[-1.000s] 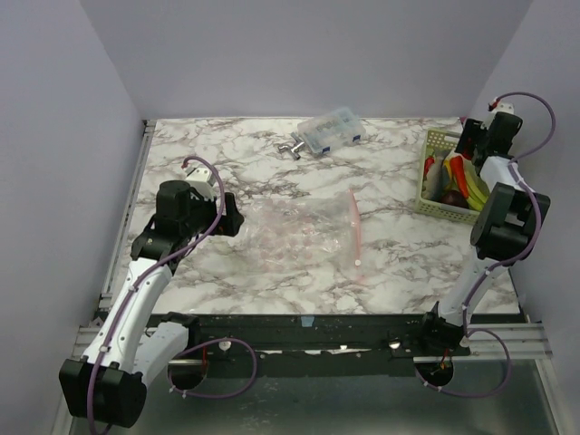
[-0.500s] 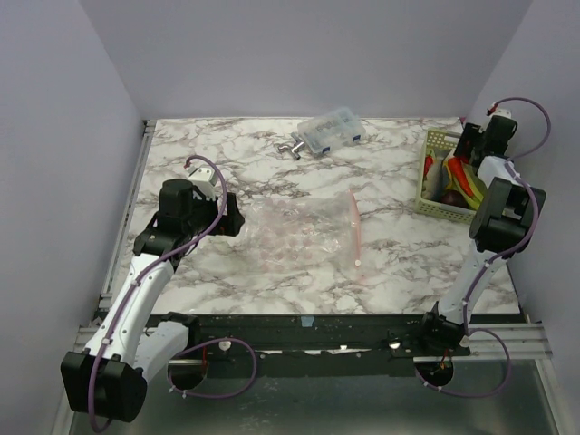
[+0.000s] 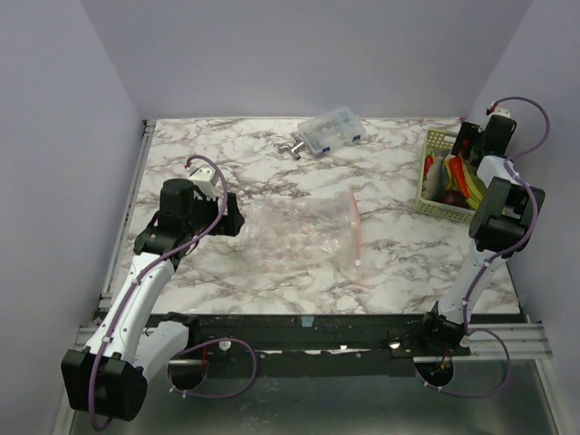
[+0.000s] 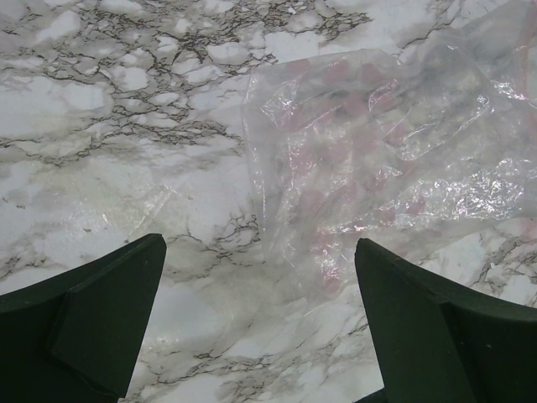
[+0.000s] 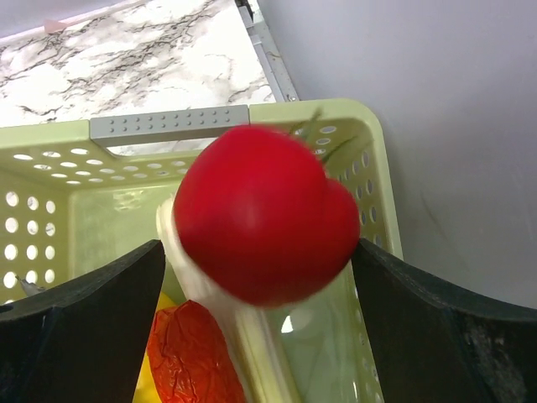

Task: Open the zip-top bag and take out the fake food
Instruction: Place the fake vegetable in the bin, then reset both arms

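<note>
One crinkly clear bag [image 4: 377, 168] lay below the left fingers [image 4: 109, 311], which stood apart. The right fingers [image 5: 84, 327] flanked one round red tomato [image 5: 264, 214]; grip unclear.

Marble-patterned table [image 3: 208, 154] boxed in on three sides by plain pale walls.

The tabletop is white with grey and brown veining and fills the middle of the overhead view. A flat back wall [image 3: 308, 54] rises from its far edge, and a left wall [image 3: 54, 163] and right wall [image 3: 562, 272] slant in from the sides. All three are a smooth, unmarked lavender-grey. A metal rail [image 3: 124, 217] runs along the table's left edge, and a black strip [image 3: 308, 324] lines the near edge. Below that strip lies a dull grey-green floor [image 3: 326, 403]. The light is even and diffuse, casting only soft shadows on the marble. No window shows.
</note>
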Action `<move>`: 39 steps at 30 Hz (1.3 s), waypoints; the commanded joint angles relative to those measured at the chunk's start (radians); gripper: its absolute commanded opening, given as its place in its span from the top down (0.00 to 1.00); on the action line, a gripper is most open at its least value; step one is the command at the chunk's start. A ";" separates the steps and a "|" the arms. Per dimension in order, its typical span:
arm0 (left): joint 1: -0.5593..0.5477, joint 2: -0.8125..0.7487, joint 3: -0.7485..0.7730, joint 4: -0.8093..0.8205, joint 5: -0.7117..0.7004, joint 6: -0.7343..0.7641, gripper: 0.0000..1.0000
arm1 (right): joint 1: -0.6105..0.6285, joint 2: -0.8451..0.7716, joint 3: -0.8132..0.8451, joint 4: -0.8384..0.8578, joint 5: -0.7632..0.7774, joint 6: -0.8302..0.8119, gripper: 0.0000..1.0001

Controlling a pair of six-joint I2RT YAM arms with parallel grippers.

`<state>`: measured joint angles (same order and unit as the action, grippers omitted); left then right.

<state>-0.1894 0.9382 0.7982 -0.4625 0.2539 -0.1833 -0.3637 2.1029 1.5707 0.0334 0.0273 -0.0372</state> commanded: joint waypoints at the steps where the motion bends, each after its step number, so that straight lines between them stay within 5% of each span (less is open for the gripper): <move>1: 0.001 0.001 0.005 -0.011 -0.019 0.015 0.01 | -0.006 -0.013 0.007 -0.004 -0.020 0.018 0.06; 18: 0.001 -0.023 -0.004 -0.002 -0.022 0.016 0.02 | -0.004 -0.194 -0.075 -0.030 -0.095 -0.005 0.02; 28: 0.001 -0.079 -0.029 0.020 -0.003 0.010 0.01 | -0.004 -0.441 -0.299 -0.095 -0.207 -0.041 0.01; 39: 0.001 -0.133 -0.056 0.065 0.046 -0.048 0.01 | -0.004 -0.816 -0.489 -0.368 -0.528 -0.226 0.01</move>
<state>-0.1894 0.8326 0.7567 -0.4438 0.2577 -0.1909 -0.3637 1.4181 1.1248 -0.1783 -0.3202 -0.1692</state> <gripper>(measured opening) 0.984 0.994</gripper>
